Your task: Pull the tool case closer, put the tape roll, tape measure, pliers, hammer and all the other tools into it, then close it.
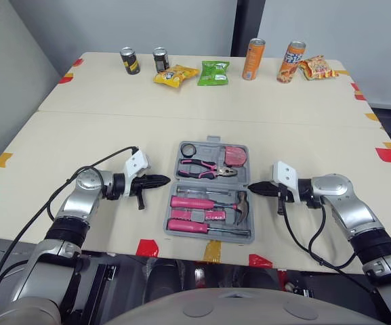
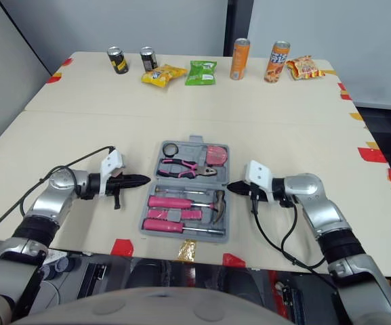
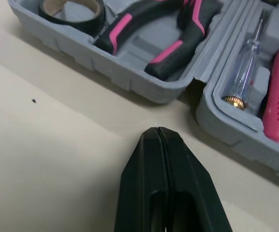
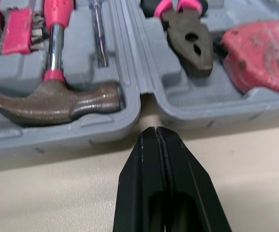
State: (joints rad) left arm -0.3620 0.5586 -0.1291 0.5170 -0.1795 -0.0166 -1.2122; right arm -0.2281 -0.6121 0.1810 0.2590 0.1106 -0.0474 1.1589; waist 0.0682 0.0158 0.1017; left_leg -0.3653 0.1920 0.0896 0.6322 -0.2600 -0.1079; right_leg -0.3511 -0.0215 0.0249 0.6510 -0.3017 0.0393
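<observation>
Near the front edge of the table (image 1: 114,135), midway along it, the grey tool case (image 1: 211,184) lies open. Its far half holds the tape roll (image 1: 188,149), pliers (image 1: 207,168) and tape measure (image 1: 234,156). Its near half holds the hammer (image 1: 241,207), a pink-handled screwdriver, a clear-handled one and a pink bit holder. The left gripper (image 1: 168,180), clenched and empty, points at the case's left side. The right gripper (image 1: 251,186), likewise clenched and empty, points at the hinge on its right side.

Bright, even, diffuse light from overhead across the counter (image 1: 100,135). Shadows soft and short: faint beside the orange can (image 1: 253,59), darker under the rim and in the hinge notch of the tool case (image 3: 129,79). Small glints on the hammer (image 4: 55,53) shaft and the clear screwdriver (image 3: 248,63).
</observation>
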